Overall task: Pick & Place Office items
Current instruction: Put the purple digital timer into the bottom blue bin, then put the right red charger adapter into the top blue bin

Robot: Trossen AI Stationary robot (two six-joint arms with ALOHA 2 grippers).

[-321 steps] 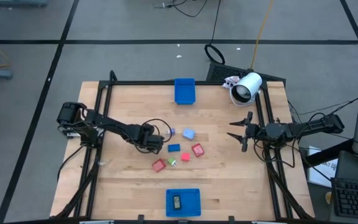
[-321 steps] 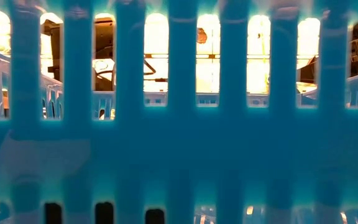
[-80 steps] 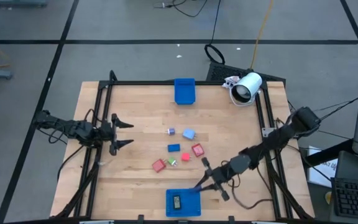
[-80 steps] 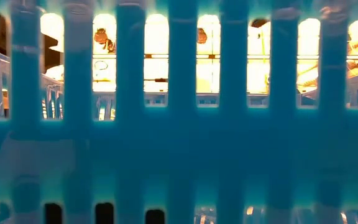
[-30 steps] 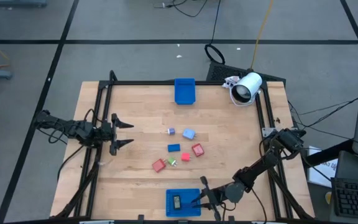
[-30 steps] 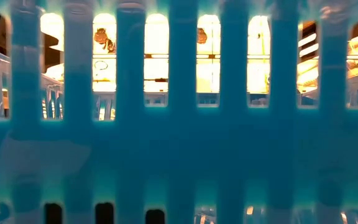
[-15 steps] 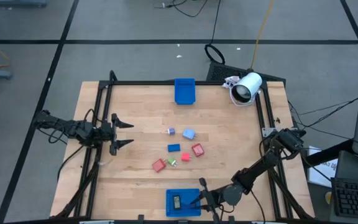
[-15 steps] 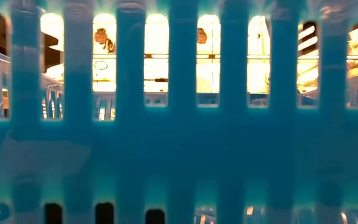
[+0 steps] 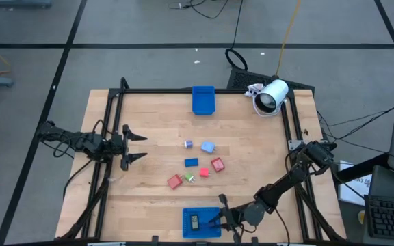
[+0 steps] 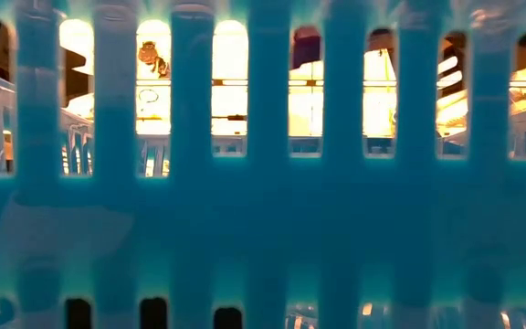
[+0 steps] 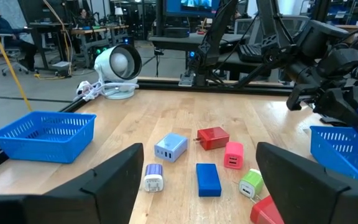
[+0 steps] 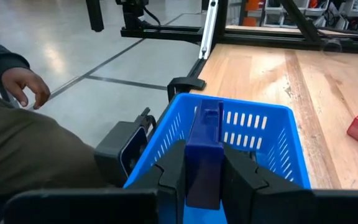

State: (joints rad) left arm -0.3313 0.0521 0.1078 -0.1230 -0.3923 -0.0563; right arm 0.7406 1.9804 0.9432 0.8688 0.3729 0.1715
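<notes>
right gripper (image 12: 202, 177) clamped on blue block (image 12: 204, 152), over near blue basket (image 12: 263, 152). advise: centre inside rim, lower, then release. left gripper (image 9: 130, 143) open, idle at table's left edge.

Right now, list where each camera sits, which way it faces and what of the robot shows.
High view: above the table, looking down; both arms, left gripper open, right gripper at the near basket.
Low view: table height, against a blue slatted wall; no robot discernible.
Left wrist view: looks across loose pieces toward the right arm; left fingers frame it.
Right wrist view: faces the near basket; right fingers clamp a blue block.
Shared: high and wrist views show that basket.
</notes>
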